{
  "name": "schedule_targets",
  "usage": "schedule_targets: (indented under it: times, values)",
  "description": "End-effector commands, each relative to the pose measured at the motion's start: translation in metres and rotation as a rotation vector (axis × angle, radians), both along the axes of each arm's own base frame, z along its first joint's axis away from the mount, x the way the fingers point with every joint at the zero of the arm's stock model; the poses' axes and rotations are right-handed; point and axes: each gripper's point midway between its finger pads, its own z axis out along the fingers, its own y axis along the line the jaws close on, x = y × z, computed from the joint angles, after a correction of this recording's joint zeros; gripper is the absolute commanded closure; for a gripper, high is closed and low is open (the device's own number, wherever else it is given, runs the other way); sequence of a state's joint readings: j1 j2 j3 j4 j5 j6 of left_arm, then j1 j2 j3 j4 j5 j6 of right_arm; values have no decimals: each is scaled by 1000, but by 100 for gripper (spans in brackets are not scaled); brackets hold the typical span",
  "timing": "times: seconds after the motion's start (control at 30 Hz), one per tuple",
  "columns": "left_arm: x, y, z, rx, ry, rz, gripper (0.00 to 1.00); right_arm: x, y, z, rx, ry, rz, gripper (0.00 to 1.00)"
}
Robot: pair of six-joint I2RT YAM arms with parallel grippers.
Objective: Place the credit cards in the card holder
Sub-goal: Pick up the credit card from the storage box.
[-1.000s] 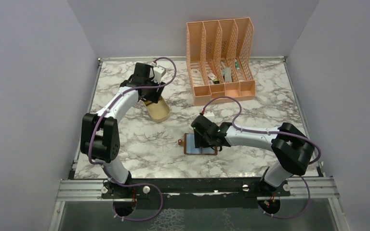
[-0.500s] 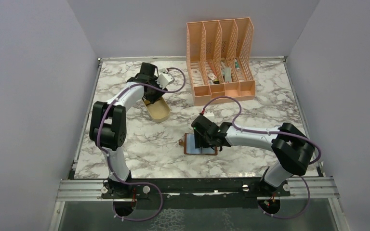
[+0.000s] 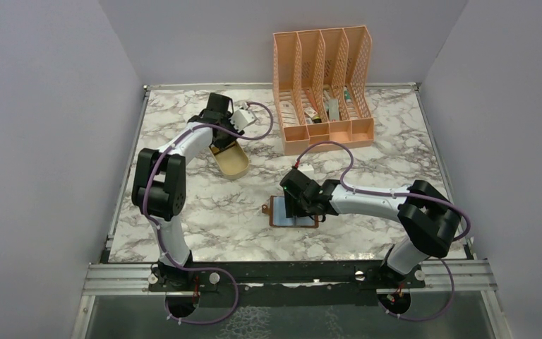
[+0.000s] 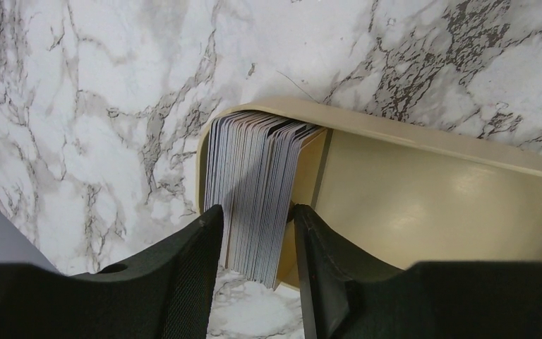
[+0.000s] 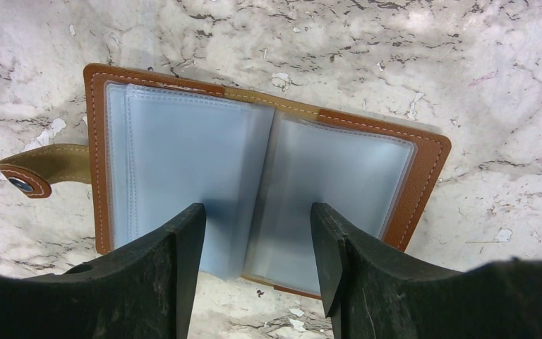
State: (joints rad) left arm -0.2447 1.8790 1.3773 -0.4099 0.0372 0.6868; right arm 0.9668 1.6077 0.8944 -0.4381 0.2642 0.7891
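The credit cards (image 4: 254, 183) stand on edge as a tight stack at one end of a small beige oval tray (image 4: 430, 205), with a gold-toned card on the stack's right side. My left gripper (image 4: 256, 210) reaches down into the tray (image 3: 234, 164), and its fingers are still closing around the stack. The card holder (image 5: 183, 155), brown leather with pale bluish pockets, lies open flat on the marble (image 3: 279, 212), its snap tab (image 5: 32, 173) sticking out to the left. My right gripper (image 5: 257, 210) hovers open over the holder's near edge, its fingers astride the middle fold.
A tall peach four-slot mesh organiser (image 3: 324, 85) with small items inside stands at the back right. Grey walls close in the marble table on three sides. A metal rail runs along the near edge by the arm bases.
My left arm has swung its elbow inward and turned its wrist over the tray. Its jaws have narrowed around the card stack. The right arm and the card holder have not moved.
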Motion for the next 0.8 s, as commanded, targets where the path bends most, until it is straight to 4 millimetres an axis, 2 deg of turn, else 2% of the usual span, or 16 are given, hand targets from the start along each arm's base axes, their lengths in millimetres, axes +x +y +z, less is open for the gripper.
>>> schedule_targets:
  times: [0.0, 0.5, 0.77]
  values:
    - [4, 1, 2, 49, -35, -13, 58, -7, -6, -1, -20, 25, 17, 44]
    - [3, -7, 8, 66, -53, -36, 83, -8, -9, -1, -24, 23, 9, 44]
    - [1, -13, 18, 38, -63, -49, 97, -10, -11, -2, -26, 28, 5, 44]
